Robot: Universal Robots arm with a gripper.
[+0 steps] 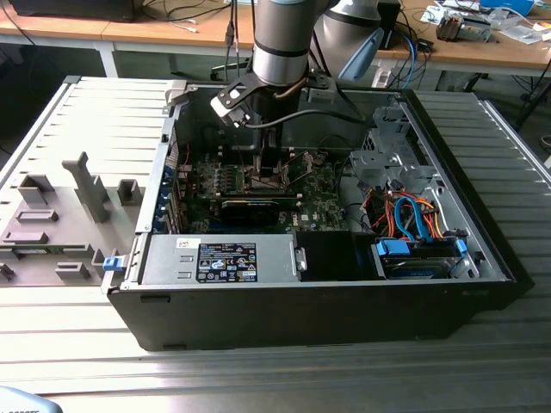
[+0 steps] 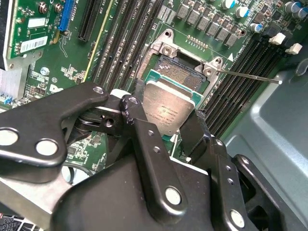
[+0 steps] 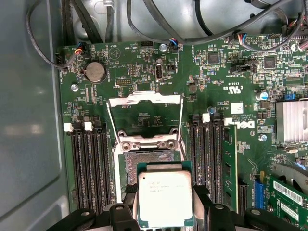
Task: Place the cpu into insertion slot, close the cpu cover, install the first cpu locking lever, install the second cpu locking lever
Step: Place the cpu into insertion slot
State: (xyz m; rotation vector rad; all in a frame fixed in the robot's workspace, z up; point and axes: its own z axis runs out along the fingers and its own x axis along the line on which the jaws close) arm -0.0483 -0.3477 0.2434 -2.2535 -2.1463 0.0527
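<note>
At the gripper: pinched in on the cpu, one black finger on each of two opposite edges, opened no wider than the chip. Same grip in the first wrist view, gripper around cpu, silver top up.

Hangs low inside the case, under the arm, upper centre of the exterior view.

Just beyond the chip: the slot, dark centre bare over most of its area, one edge overlapped by the cpu. Chip offset from the slot, not centred over it. Cannot tell whether it touches the silver rim or floats above.

Past the slot: the cover, standing open on its hinge, green board showing through the window. One thin lever sticking out sideways from a slot corner in the second wrist view, unlatched.

Step in hand, by judgement: the first one, cpu into slot, not yet seated. Cover not closed, lever not locked. Calls for a short shift to centre over the slot, chip square and level with the rim, then a straight, gentle lowering. Risk if skewed: bent contacts.

Count:
- cpu, one
- slot, one
- cover, one
- lever made out for certain, one
- memory banks flanking the slot, two
- coin battery, one
- heatsink, one
</note>
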